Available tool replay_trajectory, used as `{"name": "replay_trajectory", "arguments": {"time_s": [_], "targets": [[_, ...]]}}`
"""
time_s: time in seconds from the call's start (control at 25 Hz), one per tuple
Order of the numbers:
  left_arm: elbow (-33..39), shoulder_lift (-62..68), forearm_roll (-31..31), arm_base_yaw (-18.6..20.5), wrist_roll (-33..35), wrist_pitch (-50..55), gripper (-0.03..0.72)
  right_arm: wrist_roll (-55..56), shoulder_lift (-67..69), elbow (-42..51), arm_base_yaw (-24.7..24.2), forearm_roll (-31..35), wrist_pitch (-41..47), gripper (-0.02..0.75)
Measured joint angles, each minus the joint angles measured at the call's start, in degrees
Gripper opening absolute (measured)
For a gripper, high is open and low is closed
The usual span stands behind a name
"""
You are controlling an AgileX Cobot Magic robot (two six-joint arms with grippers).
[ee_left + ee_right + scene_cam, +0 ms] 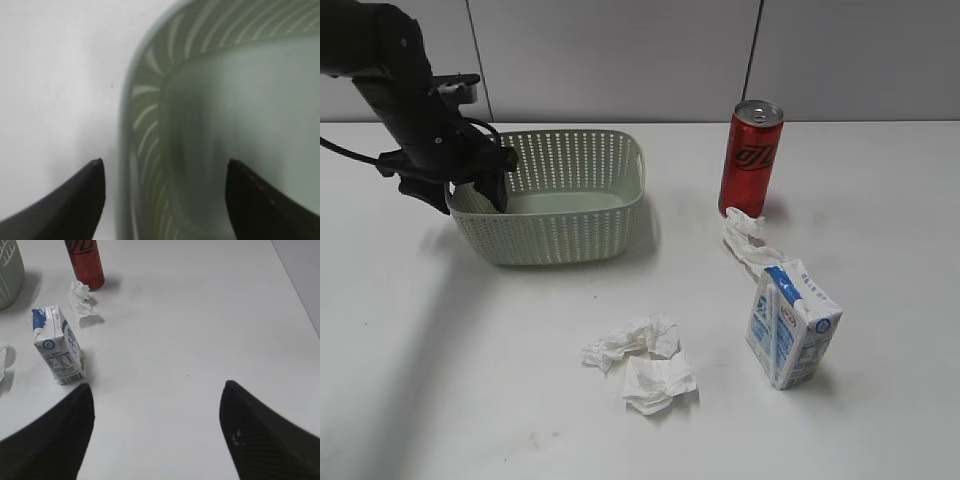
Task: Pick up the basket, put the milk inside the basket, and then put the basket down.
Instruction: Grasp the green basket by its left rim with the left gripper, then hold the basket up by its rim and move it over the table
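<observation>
The pale green basket (570, 205) stands on the white table at the back left. My left gripper (480, 190) is open and straddles its left wall, one finger outside and one inside. The left wrist view shows that wall (150, 150) blurred between the open fingers (165, 172). The white-and-blue milk carton (792, 322) stands upright at the front right, and also shows in the right wrist view (57, 345). My right gripper (157, 390) is open and empty above bare table, to the right of the carton. It is out of the exterior view.
A red soda can (751, 157) stands behind the milk, with a crumpled tissue (748, 240) between them. More crumpled tissue (645, 362) lies at the front centre. The can (85, 262) and tissue (81, 299) also show in the right wrist view.
</observation>
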Motion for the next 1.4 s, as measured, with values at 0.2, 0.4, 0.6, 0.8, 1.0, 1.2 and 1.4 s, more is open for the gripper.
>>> {"name": "replay_trajectory", "arguments": {"time_s": [0.2,0.4,0.6,0.8,1.0,1.2,1.4], "targets": [[0.0,0.02,-1.63,0.0,-0.32,-1.12,0.428,0.35,0.0,0.0,0.0,-0.17,0.0,0.591],[0.0,0.02,-2.12,0.0,-0.49,-0.51,0.139,0.53,0.0,0.0,0.0,-0.17,0.0,0.591],[0.0,0.02,-3.19,-0.05,-1.11,1.0,0.0,0.54,0.0,0.0,0.0,-0.18,0.0,0.589],[0.0,-1.47,-3.31,-0.05,-2.88,2.66,0.0,0.54,0.0,0.0,0.0,-0.18,0.0,0.589],[0.14,-8.12,-3.44,-0.12,-3.71,5.34,0.0,0.54,0.0,0.0,0.0,-0.23,0.0,0.589],[5.81,-18.28,-3.1,-1.95,-5.11,4.55,0.0,0.54,0.0,0.0,0.0,-0.23,0.0,0.589],[17.96,-30.41,-3.27,-4.34,-6.07,3.3,0.0,1.03,0.0,0.0,0.0,-0.23,0.0,0.589]]}}
